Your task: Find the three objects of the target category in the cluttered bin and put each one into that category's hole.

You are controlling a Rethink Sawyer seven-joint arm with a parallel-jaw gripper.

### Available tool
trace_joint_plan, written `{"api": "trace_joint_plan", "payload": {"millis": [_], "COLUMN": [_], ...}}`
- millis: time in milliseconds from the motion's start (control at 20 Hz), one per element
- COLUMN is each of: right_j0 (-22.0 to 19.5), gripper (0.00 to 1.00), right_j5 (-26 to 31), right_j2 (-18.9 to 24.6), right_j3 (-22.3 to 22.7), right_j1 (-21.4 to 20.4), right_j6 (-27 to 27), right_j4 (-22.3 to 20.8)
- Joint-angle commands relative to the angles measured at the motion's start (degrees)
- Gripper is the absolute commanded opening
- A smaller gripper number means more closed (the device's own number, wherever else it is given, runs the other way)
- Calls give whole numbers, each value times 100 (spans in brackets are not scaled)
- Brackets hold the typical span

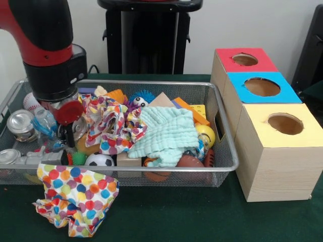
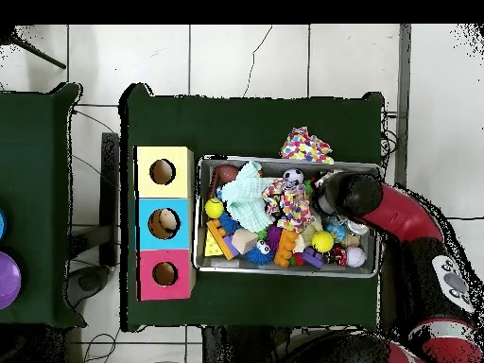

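A wire mesh bin holds a jumble of toys. My gripper reaches down into the bin's left end, among blue plastic pieces and metal cans; the clutter hides its tips. From above, the arm's head covers the gripper over the bin's right end. A soccer ball, a brown football, a yellow ball and a baseball lie in the bin. To the right stand the red box, blue box and yellow box, each with a round hole.
A mint cloth and a polka-dot cloth cover the bin's middle. A second polka-dot cloth lies on the green table outside the front rim. A blue spiky ball, orange blocks and a wooden block sit at the back.
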Motion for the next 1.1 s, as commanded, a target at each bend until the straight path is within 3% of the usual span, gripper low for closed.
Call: {"api": "trace_joint_plan", "payload": {"millis": [50, 200, 350, 650, 1100], "right_j0": [78, 225, 523, 983, 937], "gripper": [0, 0, 0, 0, 0], "right_j5": [511, 423, 324, 493, -70], "right_j2": [451, 214, -248, -918, -1318], "right_j3": [652, 713, 562, 278, -714], "right_j1": [-59, -136, -157, -101, 976], "right_j6": [73, 211, 301, 404, 347], "right_j4": [123, -24, -366, -642, -942]}}
